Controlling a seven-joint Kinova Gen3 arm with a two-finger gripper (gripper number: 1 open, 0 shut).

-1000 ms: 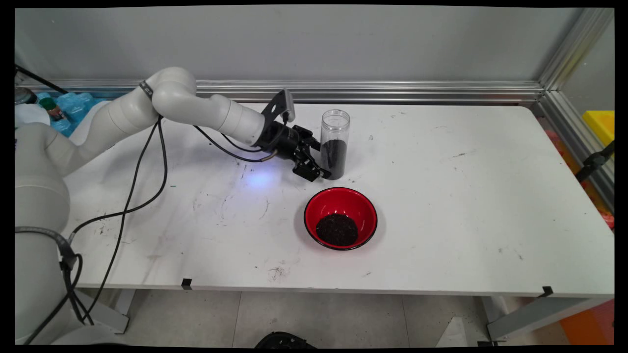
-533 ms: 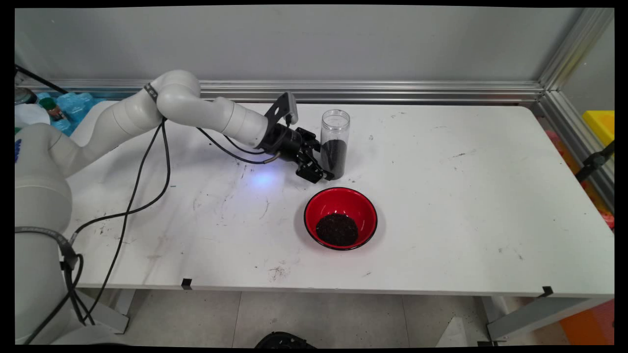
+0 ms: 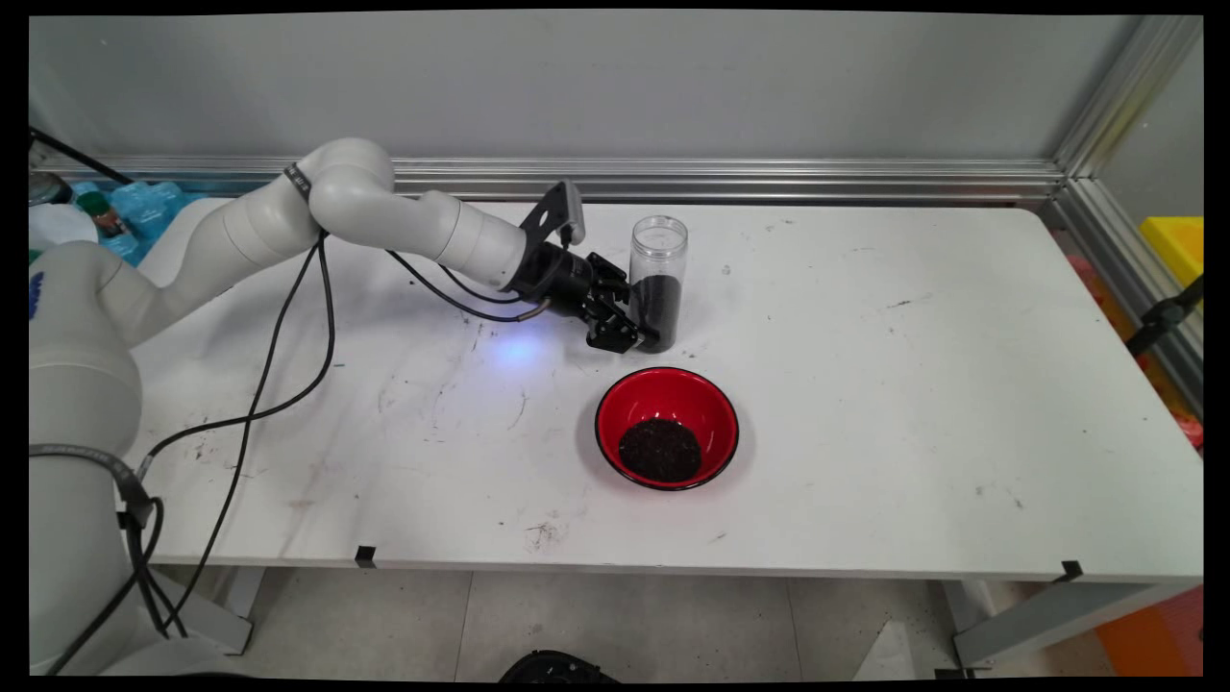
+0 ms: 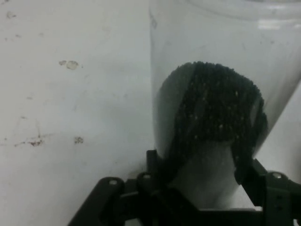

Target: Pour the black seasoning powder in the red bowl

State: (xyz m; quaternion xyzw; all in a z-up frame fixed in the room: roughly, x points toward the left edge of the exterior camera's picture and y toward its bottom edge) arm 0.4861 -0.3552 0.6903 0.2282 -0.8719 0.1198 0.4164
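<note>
Presently one white arm [image 3: 384, 207] reaches in from the left across the white surface [image 3: 913, 384], and its single black end effector [image 3: 646, 332] is at the lower part of one clear plastic jar [image 3: 657, 279]. From the hand camera the two fingers [image 4: 176, 141] bracket the jar [image 4: 221, 94] on either side at its lower body, one finger on each flank, closed in against the wall so that the end effector grips the jar. The jar stands upright on the surface, towards the far side and about midway from left to right, with no lid on its open mouth. It is filled in its lower half with dark granules [image 3: 655, 303]; its upper half is clear. In the hand view the dark fill [image 4: 216, 103] shows as a domed mass between the fingers.

One red bowl [image 3: 667, 428] with a black rim sits near the jar, on its near side, apart from it and from the end effector. One heap of the same dark granular stuff [image 3: 659, 450] lies in the bottom of the bowl. Black cables [image 3: 288, 356] hang from the arm down over the left part of the surface. The surface bears scattered dark specks and scuffs. Beyond its far left corner, blue packaged bottles [image 3: 135, 216] are just visible.
</note>
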